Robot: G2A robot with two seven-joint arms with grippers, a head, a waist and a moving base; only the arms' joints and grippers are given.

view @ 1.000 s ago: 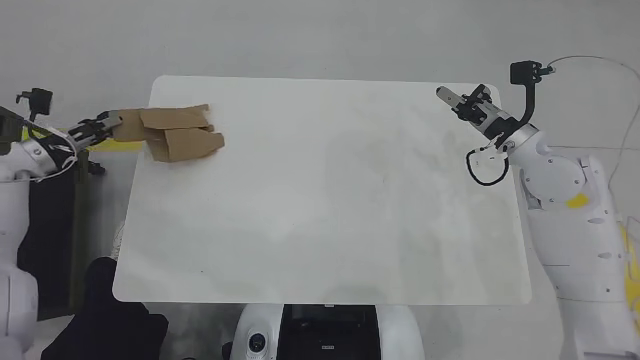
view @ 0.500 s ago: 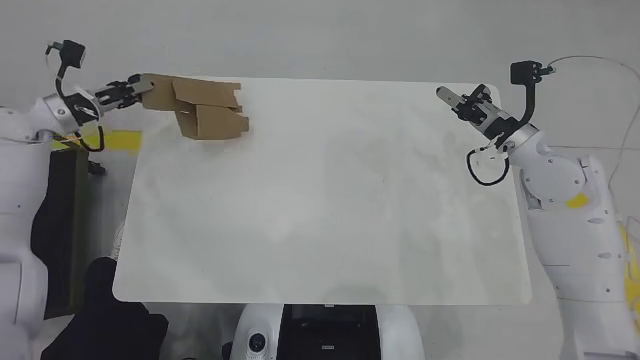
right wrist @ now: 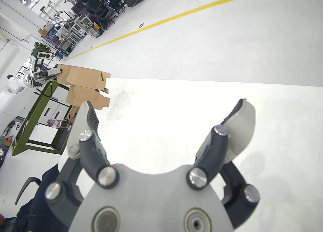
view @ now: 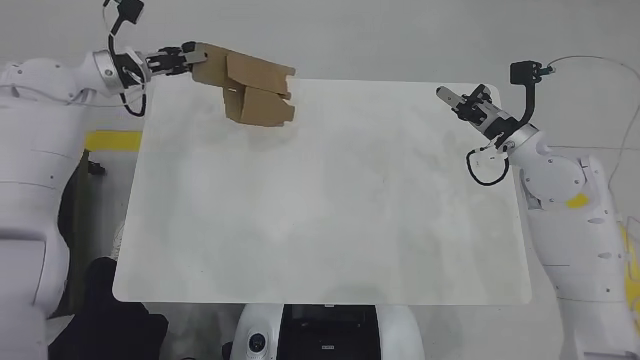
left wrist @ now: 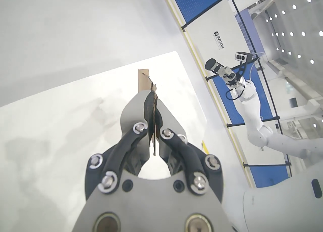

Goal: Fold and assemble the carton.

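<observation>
Aloft, flat brown carton (view: 255, 90) in left gripper (view: 197, 63) over table's (view: 330, 220) far corner

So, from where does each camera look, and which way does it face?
Top view: on the robot above its arms, facing down on the white table; both pincers show, the left pincer holding the flattened carton at the far left corner.
Left wrist view: on the left wrist, looking along its shut pincer, edge-on to the carton, across the table.
Right wrist view: on the right wrist, looking over the open right pincer across the table.
Shared: both wrist views show the carton and the other arm's pincer.
</observation>
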